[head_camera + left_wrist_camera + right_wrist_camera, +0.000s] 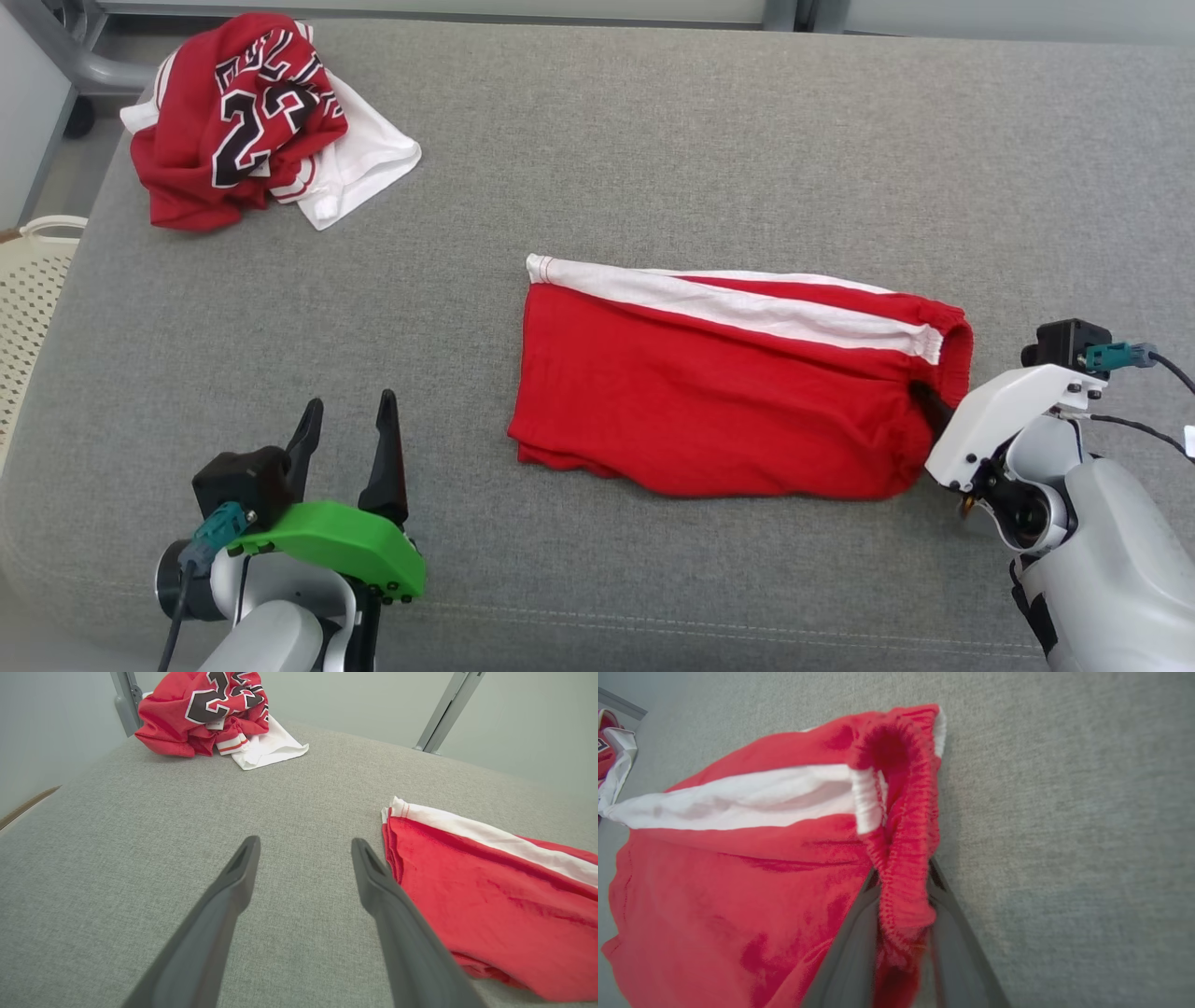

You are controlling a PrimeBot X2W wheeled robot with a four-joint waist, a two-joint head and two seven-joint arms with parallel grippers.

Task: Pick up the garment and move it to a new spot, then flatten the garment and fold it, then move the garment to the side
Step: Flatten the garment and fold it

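The garment (709, 392) is a pair of red shorts with a white side stripe, lying folded and fairly flat on the grey padded surface (653, 140). My right gripper (926, 397) reaches in from the right and is shut on the gathered elastic waistband. In the right wrist view the band of the garment (738, 872) is pinched between the two dark fingers of my right gripper (903, 875). My left gripper (347, 411) stands open at the lower left, apart from the shorts. In the left wrist view my left gripper (303, 842) holds nothing, and the garment (490, 896) lies just to its right.
A crumpled pile of a red numbered jersey and a white garment (243, 112) lies at the far left corner, seen as the pile (210, 709) in the left wrist view. A pale perforated basket (28, 280) stands off the left edge. Grey frame legs (448, 709) rise behind.
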